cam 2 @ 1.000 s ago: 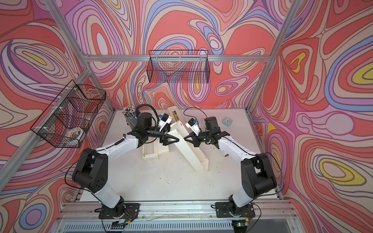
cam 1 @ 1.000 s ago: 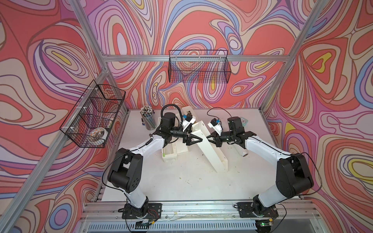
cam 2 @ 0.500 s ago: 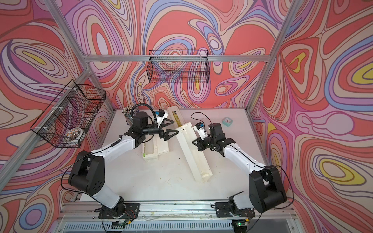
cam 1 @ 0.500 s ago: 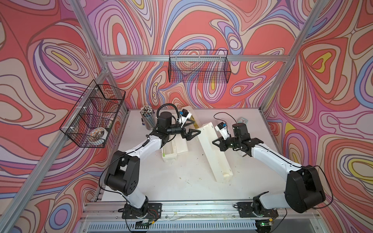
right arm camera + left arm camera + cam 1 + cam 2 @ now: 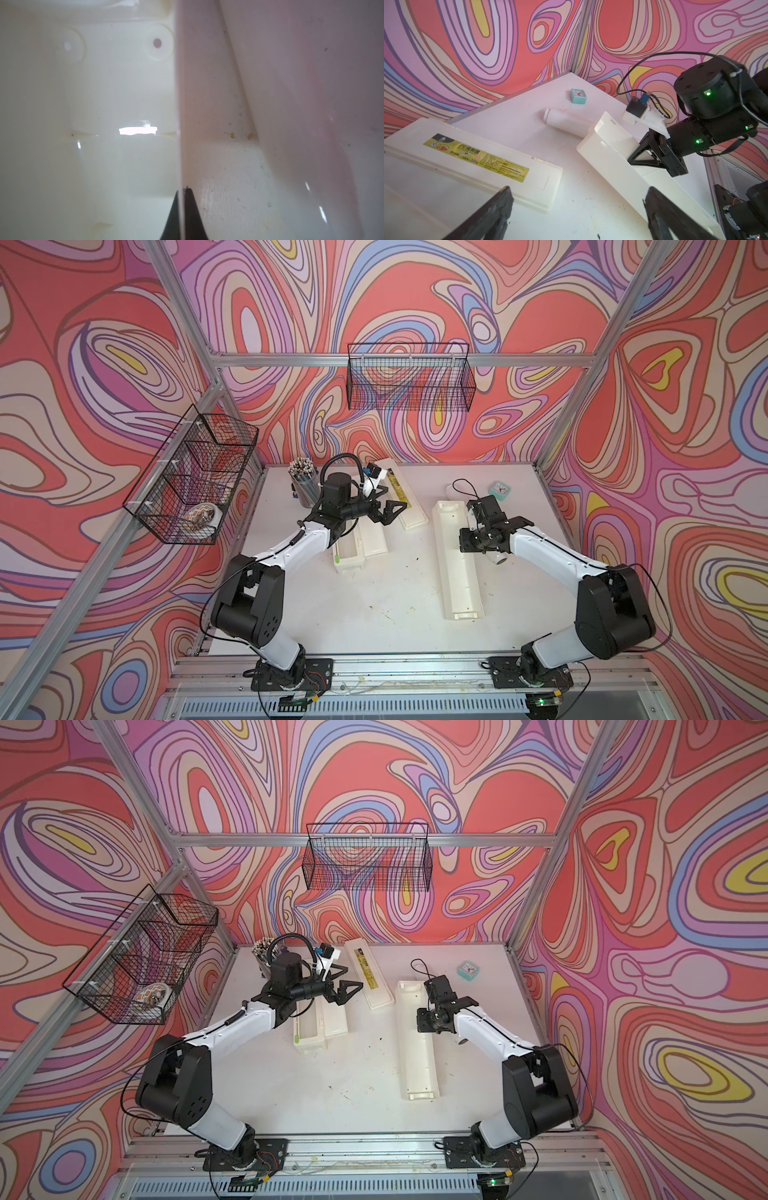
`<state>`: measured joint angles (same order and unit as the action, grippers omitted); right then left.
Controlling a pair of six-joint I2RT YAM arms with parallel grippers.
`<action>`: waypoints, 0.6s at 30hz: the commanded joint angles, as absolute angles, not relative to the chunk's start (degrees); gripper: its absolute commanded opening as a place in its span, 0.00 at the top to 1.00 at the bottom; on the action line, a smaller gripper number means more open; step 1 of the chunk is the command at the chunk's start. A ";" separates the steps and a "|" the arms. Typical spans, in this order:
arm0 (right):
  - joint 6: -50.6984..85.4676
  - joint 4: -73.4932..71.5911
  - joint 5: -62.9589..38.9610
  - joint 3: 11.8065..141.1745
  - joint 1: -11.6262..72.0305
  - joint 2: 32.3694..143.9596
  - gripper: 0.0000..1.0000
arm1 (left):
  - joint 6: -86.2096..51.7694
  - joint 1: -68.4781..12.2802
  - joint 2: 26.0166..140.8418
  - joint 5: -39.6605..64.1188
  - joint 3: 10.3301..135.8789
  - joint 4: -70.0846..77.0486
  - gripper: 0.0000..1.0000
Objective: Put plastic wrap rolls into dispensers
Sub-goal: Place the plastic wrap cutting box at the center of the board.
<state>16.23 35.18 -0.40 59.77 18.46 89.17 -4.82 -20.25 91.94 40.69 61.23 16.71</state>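
A long cream dispenser (image 5: 457, 572) (image 5: 415, 1052) lies open on the right half of the table. My right gripper (image 5: 466, 538) (image 5: 420, 1022) is shut on its thin right side wall (image 5: 179, 104), near the far end. In the right wrist view the dispenser's inside (image 5: 87, 99) looks empty. A whitish plastic wrap roll (image 5: 566, 122) (image 5: 500, 558) lies on the table beside it, mostly under the right arm. Another dispenser (image 5: 349, 549) lies open left of centre. A cream lid with a yellow label (image 5: 402, 497) (image 5: 477, 158) lies next to it. My left gripper (image 5: 386, 506) (image 5: 345, 986) (image 5: 577, 195) hovers open between them, holding nothing.
A cup of pencils (image 5: 305, 485) stands at the back left of the table, close behind the left arm. A small teal clock (image 5: 500, 490) sits at the back right. Black wire baskets hang on the back wall (image 5: 409, 377) and the left wall (image 5: 191, 485).
The left gripper has opened fully and drawn back to the left, away from the right dispenser. The right arm has swung that dispenser from a diagonal to lie front-to-back further right.
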 commanded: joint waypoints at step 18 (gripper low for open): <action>15.44 43.83 8.02 74.37 18.45 96.13 0.27 | -12.80 -20.46 90.61 34.28 64.02 4.84 0.07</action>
<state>17.26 43.22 4.69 72.36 18.46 99.85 -10.70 -20.29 91.90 35.44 62.02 5.91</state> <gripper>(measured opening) 0.711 0.935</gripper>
